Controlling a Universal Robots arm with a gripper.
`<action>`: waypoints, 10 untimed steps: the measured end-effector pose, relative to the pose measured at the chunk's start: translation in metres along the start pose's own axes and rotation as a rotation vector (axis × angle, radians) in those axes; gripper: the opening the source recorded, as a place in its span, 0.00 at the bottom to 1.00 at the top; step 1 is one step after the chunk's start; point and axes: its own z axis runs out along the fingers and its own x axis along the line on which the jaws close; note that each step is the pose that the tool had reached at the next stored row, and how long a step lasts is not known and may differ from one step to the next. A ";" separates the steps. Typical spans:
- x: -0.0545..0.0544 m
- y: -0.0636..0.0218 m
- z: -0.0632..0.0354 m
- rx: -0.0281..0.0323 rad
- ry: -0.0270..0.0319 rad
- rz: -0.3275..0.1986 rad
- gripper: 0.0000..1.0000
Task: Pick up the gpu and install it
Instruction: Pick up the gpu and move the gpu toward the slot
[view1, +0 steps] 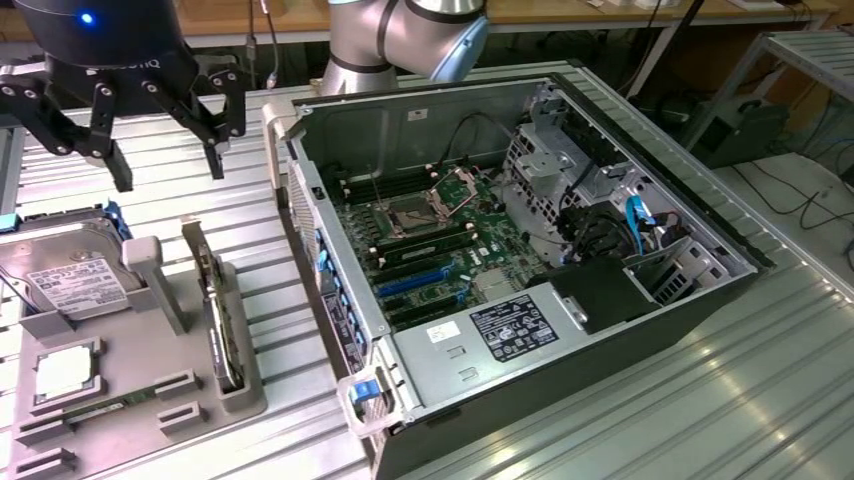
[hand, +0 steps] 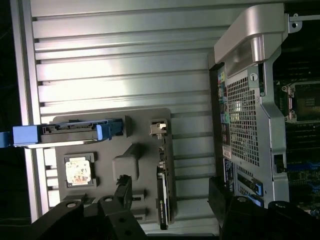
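Gripper (view1: 170, 178) hung empty with fingers spread wide above slatted metal table (view1: 667, 400), gpu (view1: 211, 300) stood on edge in grey holder (view1: 247, 395), open computer case (view1: 400, 130) beside it.

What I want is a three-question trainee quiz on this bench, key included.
1. Fill in: the computer case lies with its upward side ___.
2. True or false: the end effector holds the gpu.
3. The gpu stands: A) inside the computer case B) on edge in the grey holder C) on top of the computer case.
Key: 1 open; 2 false; 3 B.
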 end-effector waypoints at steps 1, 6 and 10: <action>0.000 -0.0011 0.0002 0.0005 0.0000 0.000 0.72; -0.001 -0.0108 0.0018 0.0011 0.0009 -0.010 0.72; -0.001 -0.0152 0.0043 0.0003 0.0025 -0.045 0.72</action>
